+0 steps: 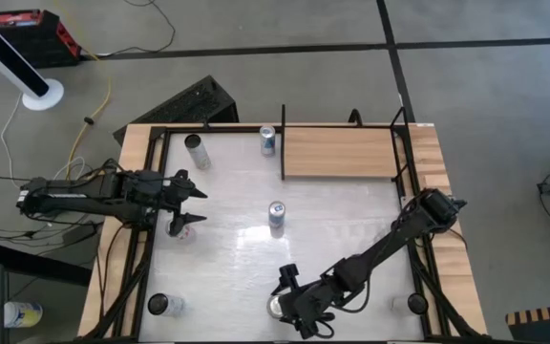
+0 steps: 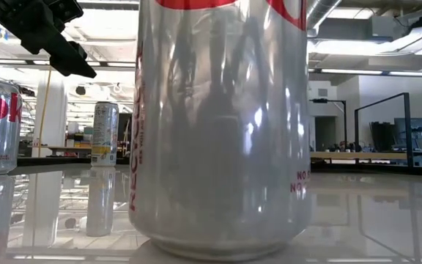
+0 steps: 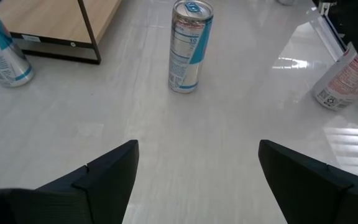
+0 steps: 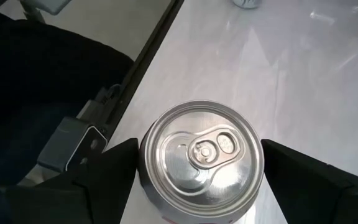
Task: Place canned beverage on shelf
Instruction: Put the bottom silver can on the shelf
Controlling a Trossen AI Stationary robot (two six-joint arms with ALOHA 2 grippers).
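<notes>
A silver can with red lettering (image 1: 277, 308) stands upright at the table's near edge and fills the low view (image 2: 218, 125). My right gripper (image 1: 289, 304) is open above it. In the right wrist view its two fingers stand on either side of the can's top (image 4: 201, 155), close to the rim. My left gripper (image 1: 191, 201) waits open at the table's left, above the tabletop, with nothing between its fingers (image 3: 197, 180). The wooden shelf (image 1: 340, 153) with its black posts stands at the far right.
A slim blue-and-white can (image 1: 276, 217) stands mid-table. Other cans stand beside the shelf's left end (image 1: 267, 140), at the far left (image 1: 196, 151), under the left gripper (image 1: 173, 229), and in the near-left (image 1: 165, 304) and near-right (image 1: 415, 303) corners. A black frame edges the table.
</notes>
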